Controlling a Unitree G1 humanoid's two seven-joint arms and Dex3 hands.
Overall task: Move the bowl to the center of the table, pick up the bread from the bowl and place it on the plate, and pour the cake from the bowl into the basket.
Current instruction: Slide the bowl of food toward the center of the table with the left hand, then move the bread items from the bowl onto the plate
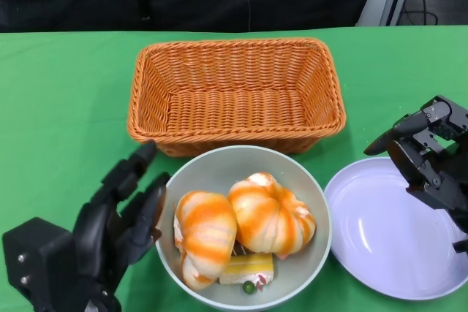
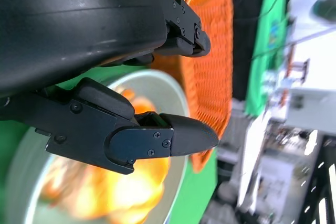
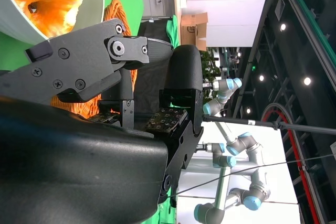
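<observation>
**Bowl before the basket, both hands empty**

On the green worktop (image 1: 66, 85) one grey bowl (image 1: 219, 166), one orange wicker basket (image 1: 235, 93) and one pale plate (image 1: 395, 231) are seen. The bowl is placed just in front of the basket, near the middle of the worktop, with the plate just beside it on the robot's right; whether the two rims touch cannot be told. In the bowl two orange-and-white bread rolls are counted, the left roll (image 1: 205, 235) and the right roll (image 1: 272, 213), pressed against each other. One small piece of cake (image 1: 247, 269) is lodged in front of them and is partly hidden beneath them; a green bit on its front edge is too small to identify.

The left hand (image 1: 121, 213) is held just beside the bowl's left rim, its fingers (image 1: 139, 160) spread and nothing gripped; contact with the rim cannot be confirmed. The right hand (image 1: 428, 155) is held above the plate's far right edge, fingers nearly closed and curved, nothing held. It is cut off by the picture's edge.

In the left wrist view the bowl's contents are blurred. In the right wrist view only a slice of the bowl and basket is shown
</observation>
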